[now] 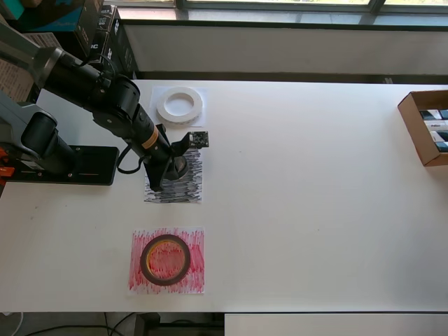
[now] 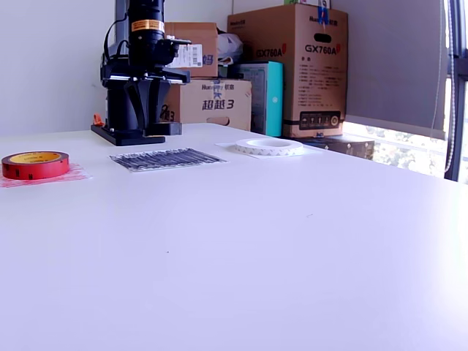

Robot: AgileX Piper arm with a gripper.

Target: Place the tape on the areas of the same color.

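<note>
The table [image 1: 315, 210] is plain white. The sheet near its front edge [image 1: 166, 261] is scribbled red in uneven strokes, with white showing at the margins, and the tape ring on it [image 1: 165, 260] is dark red-brown seen from above; in the exterior view its outer wall is bright red and its inner wall yellow-gold with dark print. The middle sheet [image 1: 183, 183] is scribbled black in dense horizontal lines. The sheet nearest the back edge [image 1: 180, 96] is plain white and carries a white ring [image 1: 180, 106]. The arm [image 1: 105, 94] is black with an orange-yellow band. The box at the table's right edge in the overhead view [image 1: 420, 126] is brown cardboard.
</note>
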